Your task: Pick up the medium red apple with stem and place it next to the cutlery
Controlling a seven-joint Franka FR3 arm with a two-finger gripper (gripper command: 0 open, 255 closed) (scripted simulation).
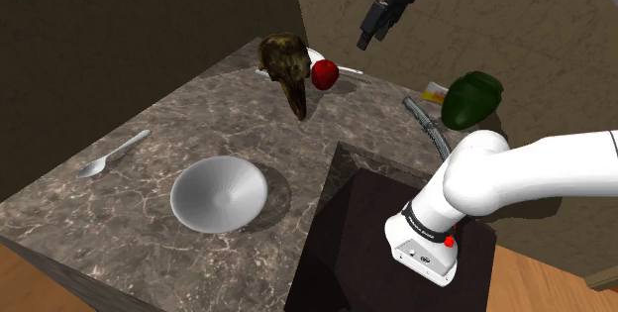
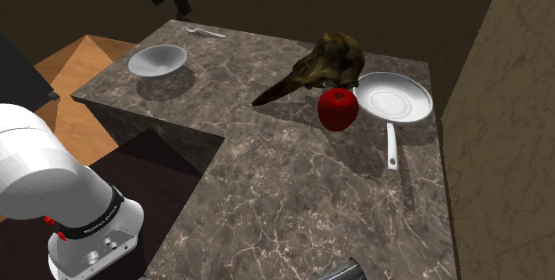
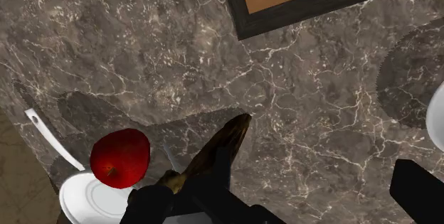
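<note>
holds nothing: gripper [image 1: 374, 25] high above the counter [image 1: 119, 211], fingers [image 3: 416, 187] wide apart. sits just beside the white pan [image 2: 396, 100] and a brown skull [image 2: 331, 60]: red apple [image 2: 338, 109]. lies well apart: spoon [image 1: 112, 154].

A dark veined marble counter [image 1: 149, 191] carries a ribbed white bowl [image 1: 218, 193] standing upright, well apart from a brown skull-like object [image 1: 287, 62] with a long pointed beak. Just beside that object's rounded end lies a white frying pan [image 2: 394, 98], its handle pointing toward the second exterior view's bottom. A glossy dark green pepper-like object [image 1: 472, 99] sits at the shoulder view's right, and wooden floor [image 2: 80, 65] shows beyond the counter's edge.
</note>
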